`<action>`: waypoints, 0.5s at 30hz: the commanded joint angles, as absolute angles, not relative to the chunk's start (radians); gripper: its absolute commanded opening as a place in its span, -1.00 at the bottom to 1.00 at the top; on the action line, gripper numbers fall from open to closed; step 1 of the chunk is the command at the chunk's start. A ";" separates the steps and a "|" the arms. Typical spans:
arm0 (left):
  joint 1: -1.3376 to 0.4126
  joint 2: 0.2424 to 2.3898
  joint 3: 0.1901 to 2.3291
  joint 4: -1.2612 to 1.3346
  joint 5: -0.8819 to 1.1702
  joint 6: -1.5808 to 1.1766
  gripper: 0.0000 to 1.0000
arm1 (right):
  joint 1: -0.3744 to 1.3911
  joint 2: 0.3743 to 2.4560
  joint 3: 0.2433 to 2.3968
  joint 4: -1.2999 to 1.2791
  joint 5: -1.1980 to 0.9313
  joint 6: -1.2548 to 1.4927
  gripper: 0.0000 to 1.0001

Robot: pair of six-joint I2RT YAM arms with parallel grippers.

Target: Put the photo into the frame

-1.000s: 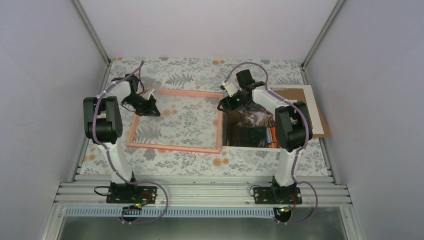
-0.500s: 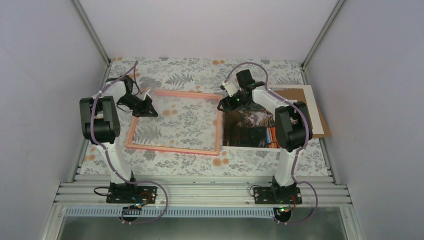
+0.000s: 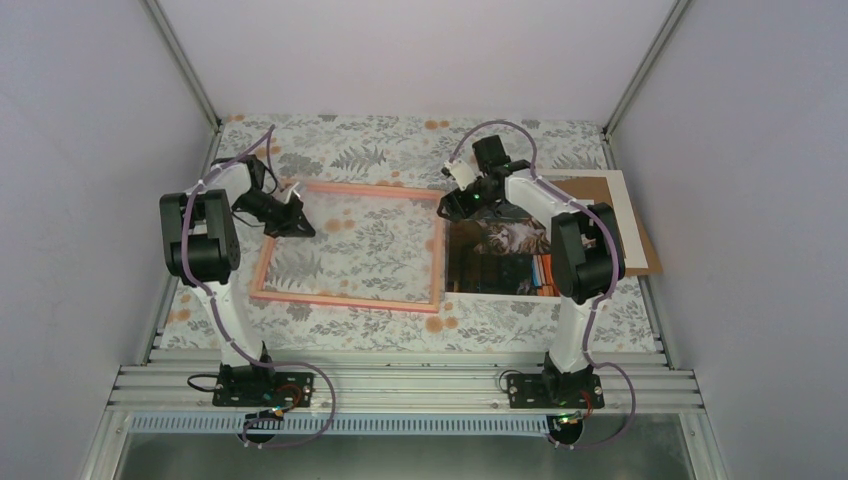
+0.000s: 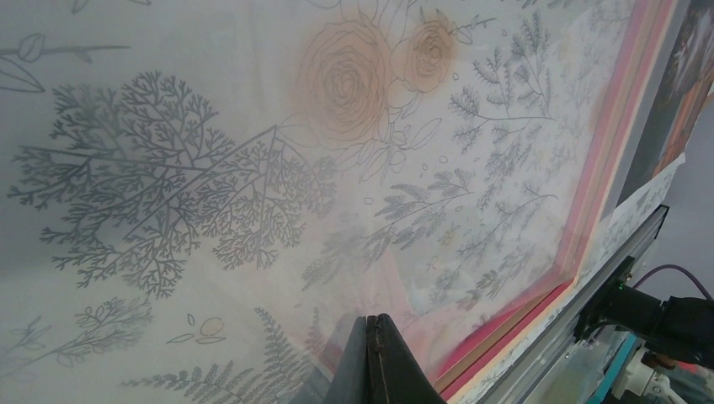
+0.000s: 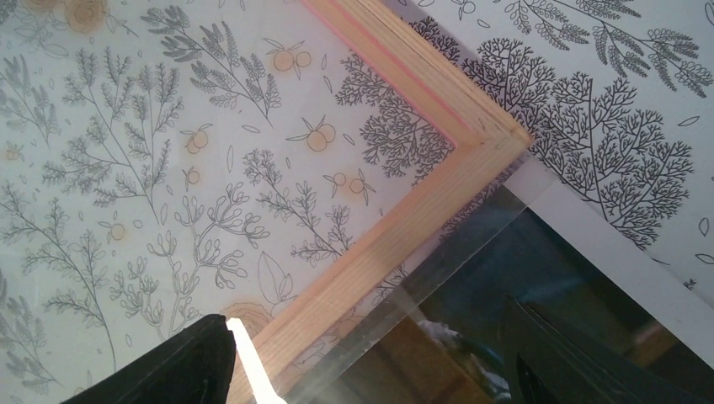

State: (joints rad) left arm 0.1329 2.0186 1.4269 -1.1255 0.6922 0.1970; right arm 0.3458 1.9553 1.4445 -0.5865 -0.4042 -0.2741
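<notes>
Checking in from the remote station, quick rundown. On the top cam the frame (image 3: 345, 298) is lying on the floral surface (image 3: 400, 140), left of centre, and I can see the pattern straight through the clear pane. The photo (image 3: 490, 262) sits on the surface just to the right, its left side right up against the frame's right rail, with my right arm covering part of it. Further right there's a brown backing board (image 3: 648, 258) with a white sheet (image 3: 612, 215) on top.

My left end effector (image 3: 298, 222) is at the frame's far left corner. On the left wrist cam its fingers (image 4: 396, 370) look pressed together with only a hairline slit between them, so closed, but I honestly can't tell whether it's pinching anything. My right end effector (image 5: 370, 316) is over the frame's far right corner, wide open, nothing in it. The right wrist cam shows the pale wooden corner between the two fingers, with the photo's white border and dark print just beside it. A clear strip runs along the outside of that rail over the photo's edge; can't say what it belongs to.
</notes>
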 commanded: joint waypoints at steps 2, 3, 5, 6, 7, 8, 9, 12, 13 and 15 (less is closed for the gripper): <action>0.140 2.030 1.452 -1.174 0.719 0.234 -0.95 | 0.338 1.904 1.481 -0.600 -0.396 -0.327 0.55; 0.142 2.031 1.456 -1.177 0.740 0.233 -0.95 | 0.338 1.905 1.490 -0.598 -0.398 -0.327 0.54; 0.150 2.040 1.469 -1.196 0.823 0.238 -0.95 | 0.337 1.925 1.519 -0.609 -0.404 -0.322 0.52; 0.154 2.045 1.472 -1.209 0.871 0.246 -0.95 | 0.335 1.934 1.527 -0.617 -0.409 -0.317 0.51; 0.160 2.048 1.481 -1.228 0.919 0.264 -0.95 | 0.332 1.938 1.527 -0.617 -0.412 -0.310 0.50; 0.170 2.050 1.491 -1.249 0.978 0.285 -0.95 | 0.327 1.937 1.523 -0.615 -0.419 -0.302 0.50; 0.179 2.053 1.503 -1.281 1.040 0.311 -0.95 | 0.320 1.932 1.513 -0.608 -0.426 -0.294 0.50; 0.200 2.043 1.541 -1.355 1.180 0.368 -0.95 | 0.292 1.915 1.501 -0.606 -0.457 -0.274 0.50; 0.202 2.028 1.534 -1.357 1.203 0.362 -0.95 | 0.283 1.911 1.499 -0.608 -0.468 -0.270 0.50; 0.202 1.994 1.498 -1.357 1.232 0.359 -0.95 | 0.267 1.900 1.496 -0.612 -0.490 -0.264 0.51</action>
